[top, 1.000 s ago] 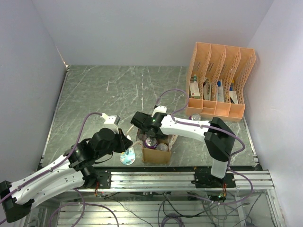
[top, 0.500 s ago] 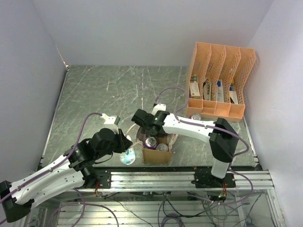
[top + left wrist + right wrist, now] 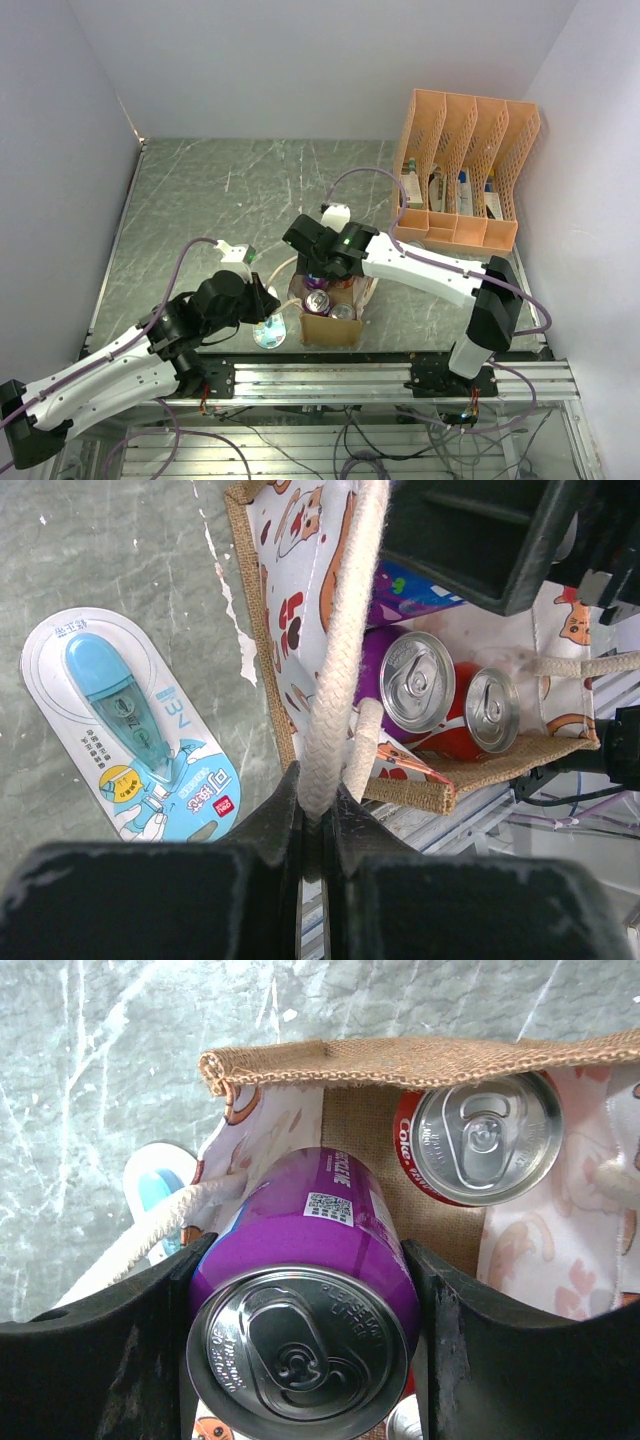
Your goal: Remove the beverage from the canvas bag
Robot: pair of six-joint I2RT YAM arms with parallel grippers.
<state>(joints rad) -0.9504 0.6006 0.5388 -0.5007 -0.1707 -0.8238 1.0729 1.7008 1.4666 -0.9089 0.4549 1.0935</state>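
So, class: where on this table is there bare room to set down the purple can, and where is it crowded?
Free: the table beyond the canvas bag, from the left wall to the orange organizer. Crowded: near edge, where left gripper, right gripper, bag and correction tape bunch.

The bag [image 3: 330, 327], at the surface's [image 3: 220, 200] near edge, holds cans [image 3: 417, 680]; a packet [image 3: 268, 334] lies just left of it, an organizer [image 3: 465, 170] behind to the right.

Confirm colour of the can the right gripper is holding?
The can is purple with a silver top; the right wrist view shows it best.
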